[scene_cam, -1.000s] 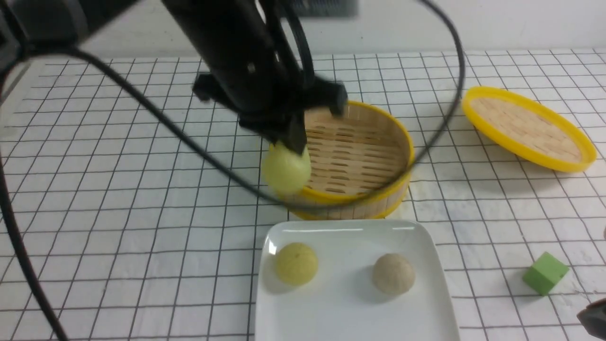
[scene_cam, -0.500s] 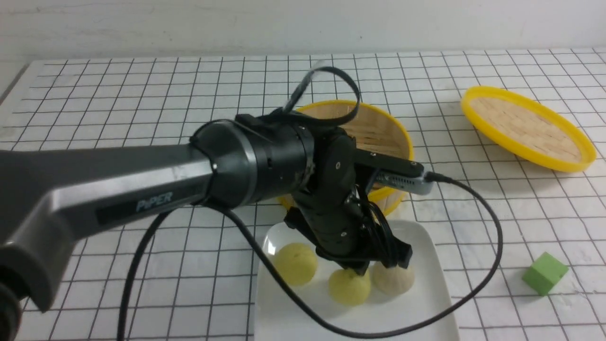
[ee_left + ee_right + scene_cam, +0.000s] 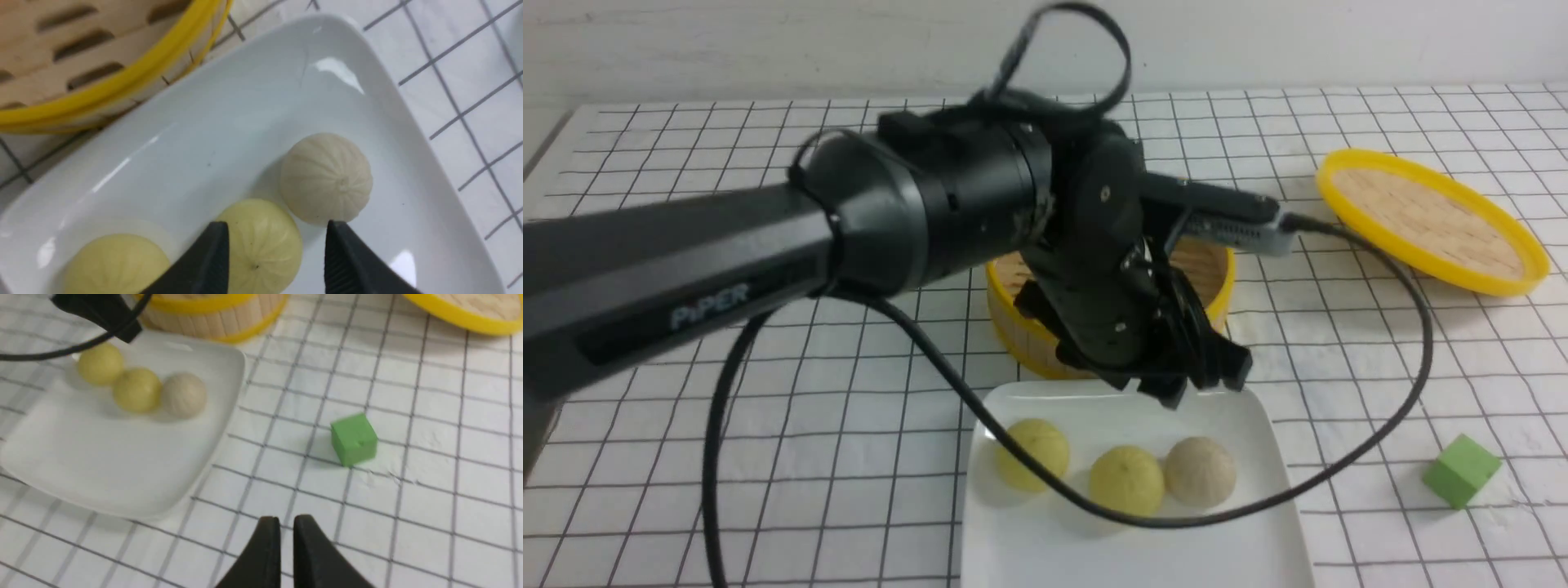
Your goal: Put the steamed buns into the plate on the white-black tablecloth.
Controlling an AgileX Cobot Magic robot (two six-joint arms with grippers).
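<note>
Counting three steamed buns (image 3: 1127,480) in a row inside the plate (image 3: 1143,551), with the plate flat on the white-black tablecloth (image 3: 768,163) just in front of the bamboo steamer (image 3: 1023,322): two pale yellow-green at the left and middle, one beige at the right, the last two touching or very nearly so. Finding the left gripper (image 3: 1196,384) spread wide and carrying nothing, raised over the plate's far rim and clear of the buns in the front view; from its own wrist camera, fingers (image 3: 204,261) parted to either side of the middle bun (image 3: 261,245) lying below, with no contact visible. Placing the right gripper (image 3: 286,524) high over bare cloth near the green cube (image 3: 354,437), pinched almost together around nothing, well apart from the plate. Noting the woven lid (image 3: 1429,220) off to the right, tilted, away from the steamer. Judging the transfer as good as finished: no bun showing anywhere outside the plate, none on the stretch of slatted steamer floor seen by the left wrist camera, though much of the steamer is hidden behind the arm from the front. Leaving, on that reading, only a clean withdrawal of the left arm, minding the loose black cable (image 3: 1423,343) looping across in front of the buns.
</note>
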